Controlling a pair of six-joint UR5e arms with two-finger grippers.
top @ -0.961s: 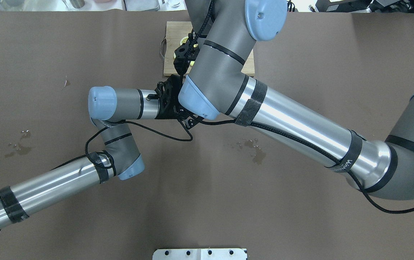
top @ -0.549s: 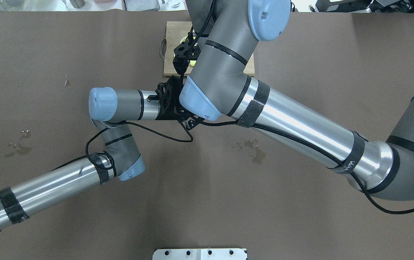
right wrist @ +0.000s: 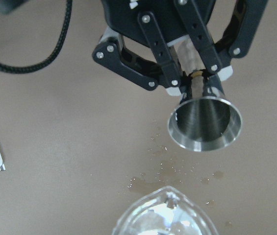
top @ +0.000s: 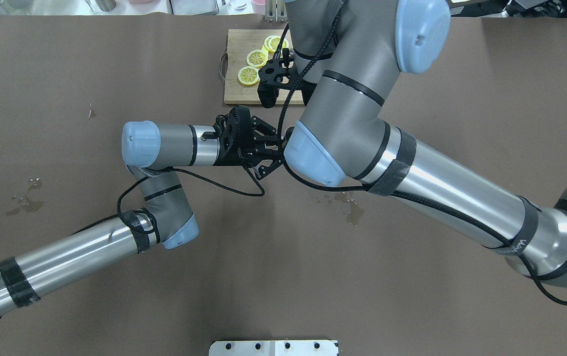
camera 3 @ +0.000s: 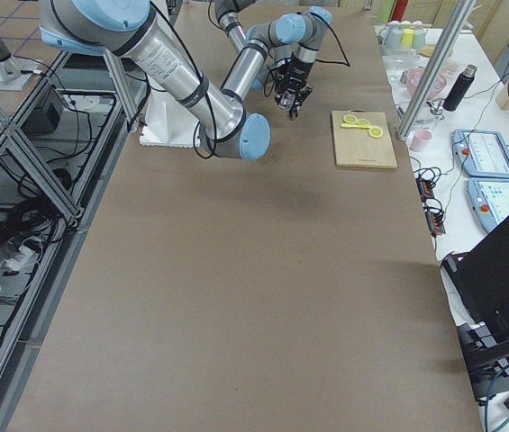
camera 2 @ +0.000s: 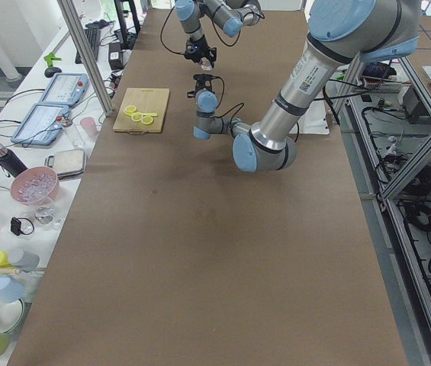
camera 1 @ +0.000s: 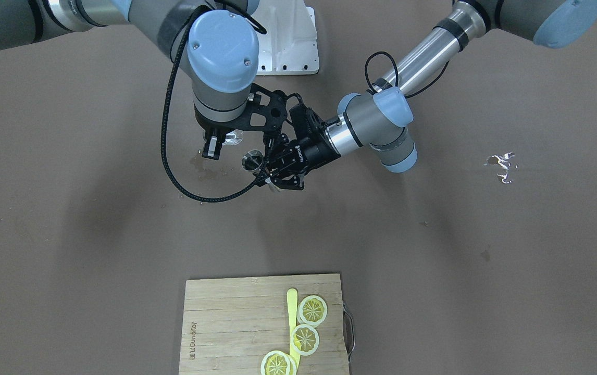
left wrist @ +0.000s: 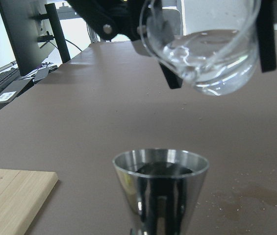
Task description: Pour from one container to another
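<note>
My left gripper [camera 1: 271, 169] is shut on the lower part of a steel jigger [camera 1: 251, 160], which it holds upright above the brown table. In the right wrist view the left gripper's fingers [right wrist: 203, 83] clamp the jigger [right wrist: 204, 125] below its open mouth. My right gripper [camera 1: 219, 140] is shut on a clear glass [camera 1: 232, 137] with water in it. The glass [left wrist: 204, 54] hangs tilted just above and behind the jigger [left wrist: 160, 188] in the left wrist view. No stream shows between them. In the overhead view the right arm hides the glass.
A wooden cutting board [camera 1: 225, 323] with lemon slices [camera 1: 312, 310] lies on the operators' side of the table. Wet spills mark the table surface [top: 350, 207] under the right arm and at the far left [top: 26, 198]. A white base plate [camera 1: 288, 36] sits by the robot.
The right arm has swung to the right in the overhead view, uncovering the lemon slices and the left gripper. The left arm has stayed in place.
</note>
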